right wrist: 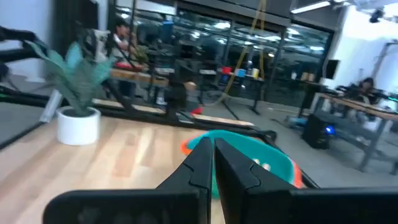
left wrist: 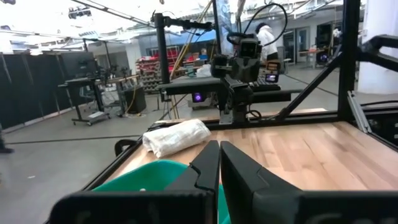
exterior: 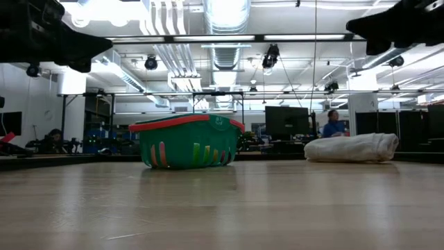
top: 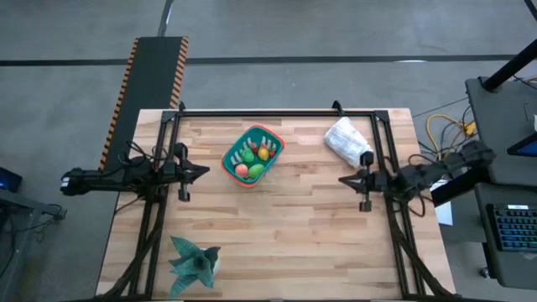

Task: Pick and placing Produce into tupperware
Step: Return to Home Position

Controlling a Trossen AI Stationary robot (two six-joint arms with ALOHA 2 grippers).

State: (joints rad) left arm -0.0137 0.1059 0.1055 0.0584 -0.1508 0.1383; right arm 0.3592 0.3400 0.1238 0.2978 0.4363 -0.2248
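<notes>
The counter point(top: 285, 226) is mostly bare planking through its middle and along its front edge. The tupperware point(exterior: 184, 142) sits toward the back edge, left of centre. Its long axis runs on a slant, from the front-left toward the back-right corner. A white cloth bundle point(top: 346, 141) lies near the back-right corner, and a teal plant point(top: 195, 260) stands at the front-left corner. All the produce point(top: 254, 161) in view lies inside the tub, with none loose on the boards.

The left end effector point(top: 201, 170) hangs by the left edge, fingers pressed together and empty. It is the nearer one, and the tub lies inward of it and slightly toward the back. The right end effector point(top: 346, 179) hangs by the right edge, likewise closed on nothing, well apart from the tub, with the bundle near it on the back side.

Filling looks finished, and each arm should have clear room to draw back outward.
</notes>
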